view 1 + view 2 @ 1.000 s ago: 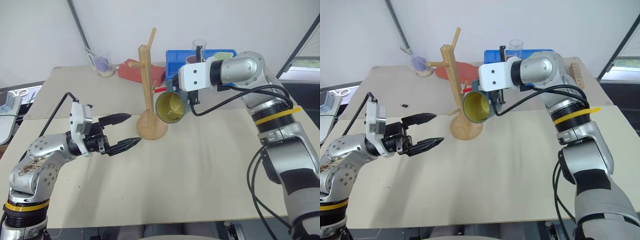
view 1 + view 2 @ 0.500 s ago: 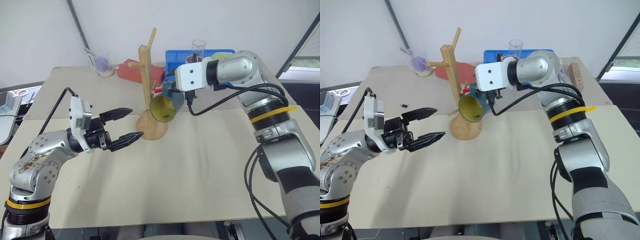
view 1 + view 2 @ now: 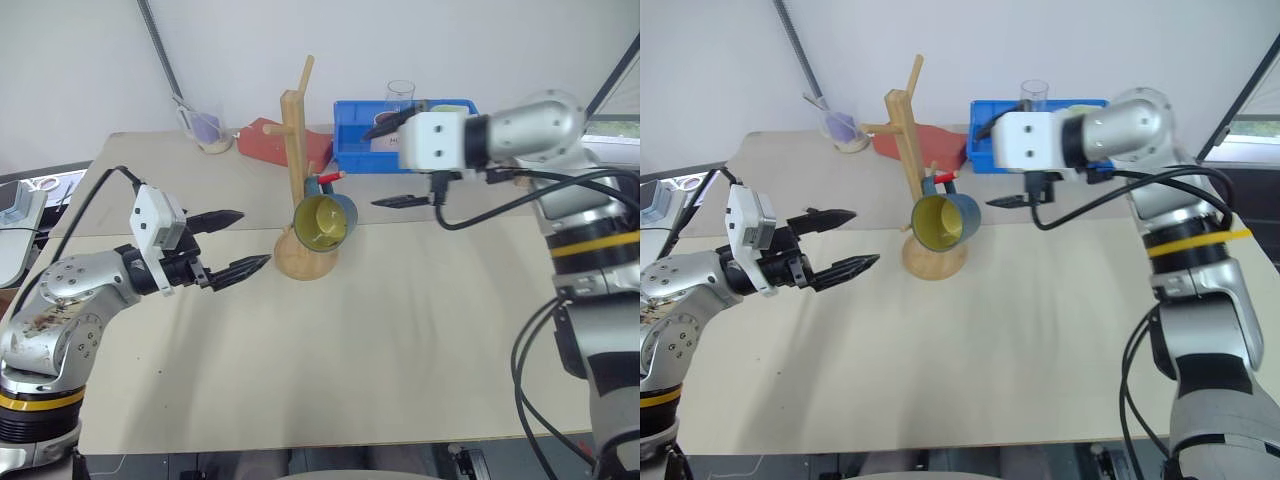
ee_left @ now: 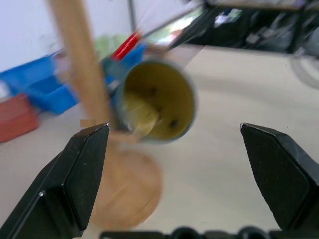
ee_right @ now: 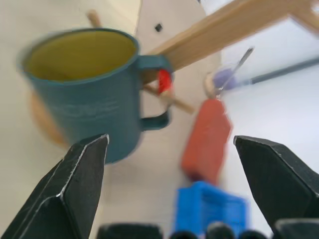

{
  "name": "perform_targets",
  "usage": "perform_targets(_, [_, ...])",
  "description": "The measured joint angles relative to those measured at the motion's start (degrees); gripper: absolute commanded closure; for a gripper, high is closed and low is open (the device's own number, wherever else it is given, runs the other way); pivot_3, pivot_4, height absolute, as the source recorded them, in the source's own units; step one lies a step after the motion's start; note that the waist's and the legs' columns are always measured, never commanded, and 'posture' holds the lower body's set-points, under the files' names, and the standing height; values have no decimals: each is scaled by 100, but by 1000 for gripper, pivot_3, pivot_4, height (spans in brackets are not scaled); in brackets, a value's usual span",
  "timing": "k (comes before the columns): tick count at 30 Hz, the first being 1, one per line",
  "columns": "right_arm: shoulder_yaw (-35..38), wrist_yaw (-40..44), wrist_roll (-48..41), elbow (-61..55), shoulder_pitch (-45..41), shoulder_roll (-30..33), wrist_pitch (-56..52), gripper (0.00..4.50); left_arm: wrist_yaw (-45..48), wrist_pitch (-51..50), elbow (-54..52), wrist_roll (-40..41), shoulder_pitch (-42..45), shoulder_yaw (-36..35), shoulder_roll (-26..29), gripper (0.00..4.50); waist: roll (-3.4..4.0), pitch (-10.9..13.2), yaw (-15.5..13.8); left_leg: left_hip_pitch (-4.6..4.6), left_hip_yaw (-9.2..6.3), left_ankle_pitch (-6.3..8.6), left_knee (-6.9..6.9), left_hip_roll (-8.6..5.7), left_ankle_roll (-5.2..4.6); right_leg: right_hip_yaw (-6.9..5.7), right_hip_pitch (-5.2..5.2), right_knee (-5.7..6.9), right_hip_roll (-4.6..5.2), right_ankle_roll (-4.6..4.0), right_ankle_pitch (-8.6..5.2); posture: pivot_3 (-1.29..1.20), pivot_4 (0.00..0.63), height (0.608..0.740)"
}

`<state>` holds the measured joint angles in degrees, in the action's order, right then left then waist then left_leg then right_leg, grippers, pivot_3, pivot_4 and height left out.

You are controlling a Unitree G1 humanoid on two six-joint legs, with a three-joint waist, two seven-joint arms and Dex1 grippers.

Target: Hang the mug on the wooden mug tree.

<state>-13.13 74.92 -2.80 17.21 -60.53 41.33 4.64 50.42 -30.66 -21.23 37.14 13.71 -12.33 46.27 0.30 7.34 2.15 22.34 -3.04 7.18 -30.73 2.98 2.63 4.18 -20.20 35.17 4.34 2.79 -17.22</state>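
Note:
The dark teal mug (image 3: pixel 322 222) with a yellow inside hangs by its loop handle on the red-tipped peg (image 5: pixel 163 82) of the wooden mug tree (image 3: pixel 297 160), its mouth tilted towards me. Nothing grips the mug. My right gripper (image 3: pixel 378 167) is open, apart from the mug on its right, in front of the blue bin. My left gripper (image 3: pixel 254 237) is open and empty, well above the table to the left of the tree's round base (image 3: pixel 303 263). In the left wrist view the mug (image 4: pixel 159 102) shows beyond the spread fingers.
A blue bin (image 3: pixel 400 125) with a clear glass tumbler (image 3: pixel 399 93) stands at the back right. A red object (image 3: pixel 265 140) and a clear cup (image 3: pixel 205 130) sit behind the tree. The table's front half is bare.
My right gripper opened, let go of the mug and drew away to the right. The mug now hangs on the red-tipped peg. The left gripper shifted slightly left.

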Motion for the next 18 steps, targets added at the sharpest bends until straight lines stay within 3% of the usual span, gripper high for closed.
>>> perform_targets(8, [1011,-79,-1480,-1841,979,483,-2411,21,172,60,577,-424,107,-272,635,0,-4,3,35,-5,-1,9,5,2,14,-1,-9,-2,1,-1,-1,0,150,740])
perform_targets(18, [1155,-494,-1786,-2410,1256,532,-3024,21,226,-46,637,-415,262,-329,675,0,-13,8,11,3,3,11,4,1,17,-2,-13,-9,6,-2,-1,0,150,740])
